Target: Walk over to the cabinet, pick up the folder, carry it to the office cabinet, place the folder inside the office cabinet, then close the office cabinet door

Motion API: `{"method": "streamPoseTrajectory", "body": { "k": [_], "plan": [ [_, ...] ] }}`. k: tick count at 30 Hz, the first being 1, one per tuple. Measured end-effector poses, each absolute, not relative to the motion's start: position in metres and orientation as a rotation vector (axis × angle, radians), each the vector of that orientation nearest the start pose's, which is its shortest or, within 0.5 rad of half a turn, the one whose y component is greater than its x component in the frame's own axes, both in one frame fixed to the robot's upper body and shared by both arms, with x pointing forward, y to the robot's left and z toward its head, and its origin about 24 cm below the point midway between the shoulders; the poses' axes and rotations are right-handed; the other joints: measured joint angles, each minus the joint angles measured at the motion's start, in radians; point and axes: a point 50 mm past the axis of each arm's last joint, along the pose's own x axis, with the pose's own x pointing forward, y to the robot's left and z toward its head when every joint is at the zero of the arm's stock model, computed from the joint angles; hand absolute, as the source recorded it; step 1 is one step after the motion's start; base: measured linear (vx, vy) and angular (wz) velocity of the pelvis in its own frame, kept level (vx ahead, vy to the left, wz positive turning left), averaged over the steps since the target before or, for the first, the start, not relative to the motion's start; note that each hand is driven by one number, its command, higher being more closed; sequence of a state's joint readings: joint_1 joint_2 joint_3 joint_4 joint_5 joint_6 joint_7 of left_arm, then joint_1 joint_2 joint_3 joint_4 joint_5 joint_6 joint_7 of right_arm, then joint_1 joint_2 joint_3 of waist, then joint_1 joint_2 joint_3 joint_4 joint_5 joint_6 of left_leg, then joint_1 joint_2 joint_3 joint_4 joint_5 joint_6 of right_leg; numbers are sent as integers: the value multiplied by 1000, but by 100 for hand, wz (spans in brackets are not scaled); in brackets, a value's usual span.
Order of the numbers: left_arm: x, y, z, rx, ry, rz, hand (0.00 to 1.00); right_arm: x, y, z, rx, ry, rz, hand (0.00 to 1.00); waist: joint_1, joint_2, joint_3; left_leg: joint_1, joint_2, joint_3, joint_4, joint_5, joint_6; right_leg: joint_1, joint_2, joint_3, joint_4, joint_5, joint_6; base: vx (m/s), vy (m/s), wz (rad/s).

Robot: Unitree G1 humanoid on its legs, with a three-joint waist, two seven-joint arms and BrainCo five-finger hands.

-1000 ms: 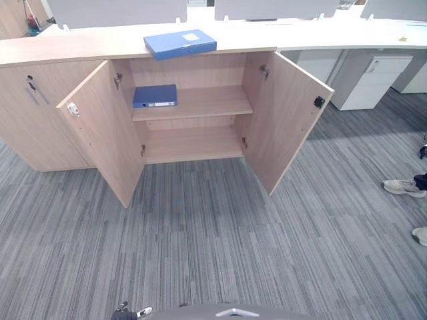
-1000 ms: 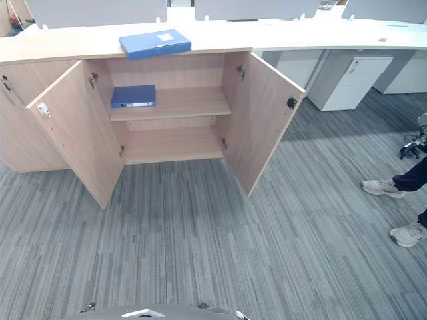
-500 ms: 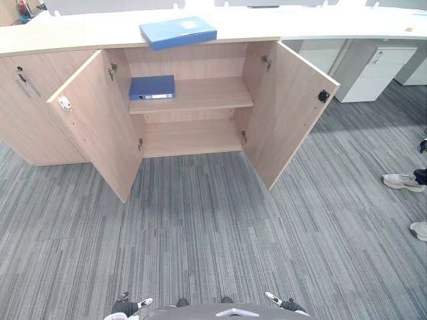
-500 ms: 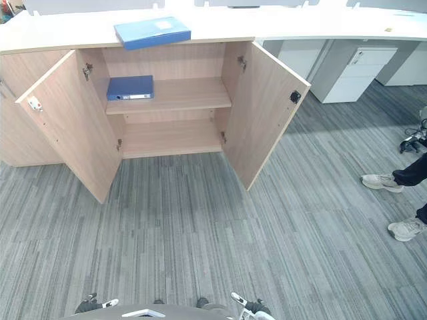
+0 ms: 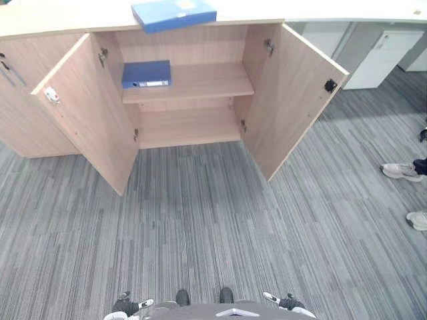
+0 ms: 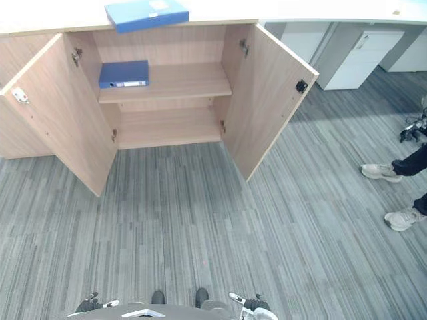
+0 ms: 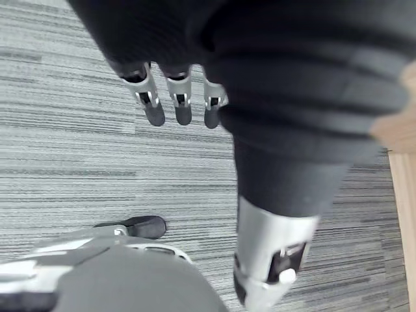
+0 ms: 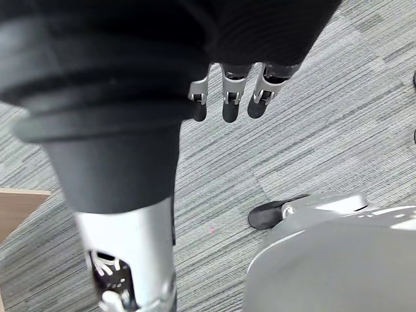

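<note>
Eye view: the folder [image 5: 173, 13] lies at the desk's [image 5: 60, 21] front edge, seemingly overhanging, above the open cabinet [image 5: 190, 127], whose left door [image 5: 90, 113] could snag my arm.

Left wrist view: my left hand [image 7: 273, 84] hangs empty, fingers [image 7: 155, 112] straight.

Right wrist view: my right hand [image 8: 130, 71] is likewise empty. A shallow grab could tip the folder off.

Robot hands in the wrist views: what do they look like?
Both look alike: the left robot hand and right robot hand have slim silver fingers with dark rounded tips, a thicker silver thumb set apart, and a dark ribbed cover over the back and wrist.
</note>
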State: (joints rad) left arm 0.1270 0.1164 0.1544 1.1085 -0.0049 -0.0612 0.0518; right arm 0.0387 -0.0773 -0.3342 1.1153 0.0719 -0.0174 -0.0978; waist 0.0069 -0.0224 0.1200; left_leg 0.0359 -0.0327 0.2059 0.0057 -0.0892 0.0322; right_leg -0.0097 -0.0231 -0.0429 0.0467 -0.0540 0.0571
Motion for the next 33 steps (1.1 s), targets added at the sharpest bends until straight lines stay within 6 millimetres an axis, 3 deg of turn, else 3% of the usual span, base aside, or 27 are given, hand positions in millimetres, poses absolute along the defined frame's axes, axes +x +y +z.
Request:
{"method": "streamPoseTrajectory", "body": {
  "k": [2, 4, 6, 7, 8, 9, 12, 14, 16, 17, 19, 20, 21, 22, 25, 28, 29, 31, 33],
  "plan": [
    [70, 219, -164, 47, 1147, 281, 0, 94, -220, -160, 126, 1100, -480, 0, 7, -2, 17, -17, 3, 15, 80, -55, 2, -36, -11, 5, 109, -56, 20, 188, 48, -20],
    [74, 217, -164, 48, 1141, 271, 0, 98, -223, -158, 120, 1083, -481, 0, 8, 12, 31, -11, 10, 19, 117, -88, 2, -83, -16, 1, 260, -89, 51, 106, 64, -8],
    [80, 213, -163, 50, 1128, 256, 0, 107, -224, -154, 119, 1036, -479, 0, 5, 13, 56, 35, 9, 29, 133, -101, 5, -206, -41, -15, 573, -91, 43, 168, 95, 10],
    [80, 213, -163, 50, 1127, 256, 0, 109, -224, -153, 117, 1025, -478, 0, 2, 23, 62, 41, 9, 25, 137, -113, 16, -241, -51, -32, 647, -103, 33, 237, 79, 18],
    [83, 215, -162, 54, 1119, 262, 0, 112, -222, -152, 112, 1011, -465, 0, 2, 11, 69, 70, 8, 18, 137, -140, 31, -294, -78, -63, 753, -164, 27, 192, 43, 12],
    [85, 217, -161, 55, 1115, 268, 0, 113, -221, -152, 114, 1010, -463, 0, 3, 7, 69, 81, 8, 16, 131, -143, 27, -309, -85, -78, 760, -184, 27, 246, 24, 8],
    [89, 216, -161, 48, 1108, 272, 0, 116, -222, -151, 117, 993, -466, 0, -5, 10, 71, 130, 25, 8, 71, -151, 13, -373, -76, -136, 621, -211, 20, 236, -58, 2],
    [92, 216, -160, 54, 1102, 267, 0, 119, -224, -149, 108, 984, -467, 0, -22, 12, 73, 147, 38, -3, 56, -166, -15, -386, -46, -129, 461, -156, -8, 272, -120, 21],
    [91, 215, -161, 47, 1102, 271, 0, 103, -224, -154, 118, 1022, -494, 0, -43, 10, 72, 201, 51, -46, 46, -199, -70, -352, -45, -130, 399, -45, -47, 462, -251, 63],
    [92, 210, -161, 29, 1099, 274, 0, 103, -225, -154, 119, 1022, -500, 0, -43, 19, 72, 215, 68, -47, 55, -204, -79, -344, -37, -145, 421, -63, -50, 490, -274, 48],
    [99, 203, -159, -29, 1060, 303, 0, 103, -231, -152, 105, 1012, -506, 0, -37, 52, 77, 132, 117, -30, 271, -207, -105, -303, -21, -169, 413, -107, -91, 477, -289, 20],
    [100, 203, -159, -46, 1053, 321, 0, 104, -232, -151, 103, 1007, -509, 0, -39, 59, 78, 90, 135, -30, 381, -203, -109, -280, -17, -174, 398, -116, -94, 464, -282, 23],
    [102, 200, -158, -86, 1035, 348, 0, 104, -234, -150, 97, 1001, -514, 0, -38, 71, 81, 4, 186, -26, 616, -187, -110, -212, 3, -182, 361, -125, -100, 532, -293, 23],
    [105, 199, -157, -108, 1017, 365, 0, 104, -234, -149, 93, 993, -509, 0, -29, 73, 83, -47, 243, -9, 804, -187, -110, -143, 19, -188, 336, -132, -112, 415, -222, 15],
    [117, 192, -153, -124, 970, 354, 0, 112, -226, -149, 106, 976, -478, 0, -3, 49, 84, -173, 331, 69, 974, -191, -103, -26, 30, -166, 268, -168, -119, 320, -154, -13],
    [123, 188, -151, -132, 956, 341, 0, 119, -218, -148, 135, 960, -471, 0, 3, 60, 79, -269, 341, 123, 894, -199, -90, 21, 27, -154, 235, -179, -111, 216, 5, -18],
    [125, 187, -151, -130, 949, 337, 0, 120, -214, -148, 151, 957, -471, 0, 11, 59, 79, -289, 332, 158, 801, -200, -88, 54, 21, -148, 207, -179, -105, 244, 83, -13],
    [129, 186, -149, -120, 939, 322, 0, 123, -213, -147, 157, 949, -472, 0, 23, 53, 78, -306, 289, 179, 611, -185, -86, 98, 0, -140, 167, -183, -82, 288, 135, -11],
    [129, 185, -150, -110, 939, 311, 0, 122, -214, -148, 160, 953, -480, 0, 25, 47, 72, -314, 227, 169, 378, -106, -84, 127, -33, -129, 140, -204, -44, 331, 207, -14]
  ]
}}
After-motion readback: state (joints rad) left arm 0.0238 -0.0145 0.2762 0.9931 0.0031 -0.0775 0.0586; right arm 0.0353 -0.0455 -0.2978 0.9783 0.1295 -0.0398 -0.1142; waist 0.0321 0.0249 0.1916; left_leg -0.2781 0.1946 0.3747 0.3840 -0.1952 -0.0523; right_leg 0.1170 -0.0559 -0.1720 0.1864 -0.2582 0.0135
